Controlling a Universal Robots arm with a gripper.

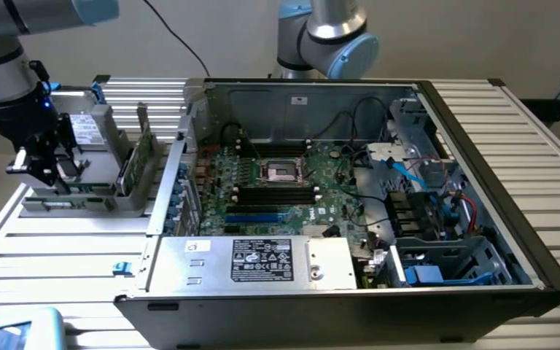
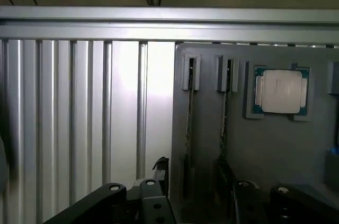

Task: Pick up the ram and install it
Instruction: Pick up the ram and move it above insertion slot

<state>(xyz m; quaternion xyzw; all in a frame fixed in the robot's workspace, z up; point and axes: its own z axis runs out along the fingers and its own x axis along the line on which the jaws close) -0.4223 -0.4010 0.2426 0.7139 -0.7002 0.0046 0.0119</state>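
Over the holder, black two-finger gripper (image 1: 47,171): jaws spread wide, nothing held between them.
Ram: thin narrow circuit-board stick (image 2: 188,123), seen on edge, upright in a slot of the flat grey plastic holder (image 2: 275,150), near the gripper.
Second stick (image 2: 224,123): in the next slot.
Chip: square, silver (image 2: 279,91), in a recess beside the slots.
Case: black, open (image 1: 513,219), at the exterior view's right of the holder, on the ribbed aluminium table (image 1: 56,244).

Place: a robot lab or workshop.
Clue one: an open computer case (image 1: 358,219) lies on a ribbed metal counter (image 1: 56,255).
Clue two: robot arms (image 1: 324,33) stand beside the computer case.
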